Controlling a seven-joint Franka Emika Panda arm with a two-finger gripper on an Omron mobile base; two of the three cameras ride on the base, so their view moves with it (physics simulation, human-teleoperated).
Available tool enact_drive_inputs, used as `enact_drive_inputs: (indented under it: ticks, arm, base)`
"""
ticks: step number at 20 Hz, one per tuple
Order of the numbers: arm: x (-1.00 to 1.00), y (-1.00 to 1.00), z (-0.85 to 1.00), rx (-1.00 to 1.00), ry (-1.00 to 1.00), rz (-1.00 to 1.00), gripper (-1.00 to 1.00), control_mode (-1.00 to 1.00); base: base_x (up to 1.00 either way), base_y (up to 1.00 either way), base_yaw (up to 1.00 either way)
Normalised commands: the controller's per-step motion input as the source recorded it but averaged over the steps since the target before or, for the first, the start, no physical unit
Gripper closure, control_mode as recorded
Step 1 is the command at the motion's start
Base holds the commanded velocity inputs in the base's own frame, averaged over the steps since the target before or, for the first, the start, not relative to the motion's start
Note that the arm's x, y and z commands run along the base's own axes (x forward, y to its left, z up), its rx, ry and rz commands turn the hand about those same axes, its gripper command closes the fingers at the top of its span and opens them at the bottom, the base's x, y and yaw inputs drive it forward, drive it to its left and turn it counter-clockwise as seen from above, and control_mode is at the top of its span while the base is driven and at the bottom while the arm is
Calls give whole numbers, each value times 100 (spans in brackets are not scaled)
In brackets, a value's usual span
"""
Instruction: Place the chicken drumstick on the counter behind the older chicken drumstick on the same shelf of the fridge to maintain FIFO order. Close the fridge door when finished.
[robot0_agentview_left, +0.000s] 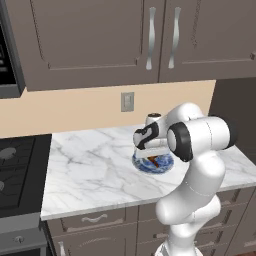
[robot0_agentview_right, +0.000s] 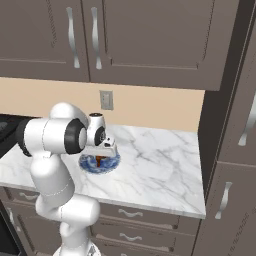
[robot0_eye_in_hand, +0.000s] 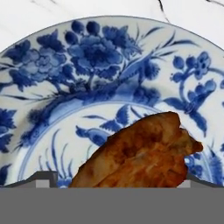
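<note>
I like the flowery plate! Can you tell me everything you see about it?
The plate is round and white, painted with blue flowers and leaves, and looks like glazed china. It sits flat on the marble counter, right under the robot's hand. A browned chicken drumstick lies on it, toward one side.

Grey-brown wall cabinets (robot0_agentview_left: 100, 40) with silver pulls, beige wall (robot0_agentview_left: 75, 107), grey wall switch (robot0_agentview_left: 127, 102)

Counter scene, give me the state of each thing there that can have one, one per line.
chicken drumstick: lying on the plate, not gripped.
plate: flat on the counter, holding the drumstick.
gripper: open, low over the drumstick, a fingertip on each side.
upper cabinet doors: shut.
drawers: shut.
</note>
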Motion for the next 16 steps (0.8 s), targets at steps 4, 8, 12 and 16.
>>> enact_drive_inputs:
  ticks: [4, 8, 12, 16]
  arm:
    - [0, 0, -12, 0, 0, -1, 100, -100]
    - [0, 0, -3, 0, 0, 0, 100, -100]
    - [-21, 0, 0, 0, -8, 0, 100, -100]
    - [-41, 0, 7, 0, -22, 0, 100, -100]
  base:
    - [0, 0, 0]
    - [0, 0, 0]
    - [0, 0, 0]
    - [0, 0, 0]
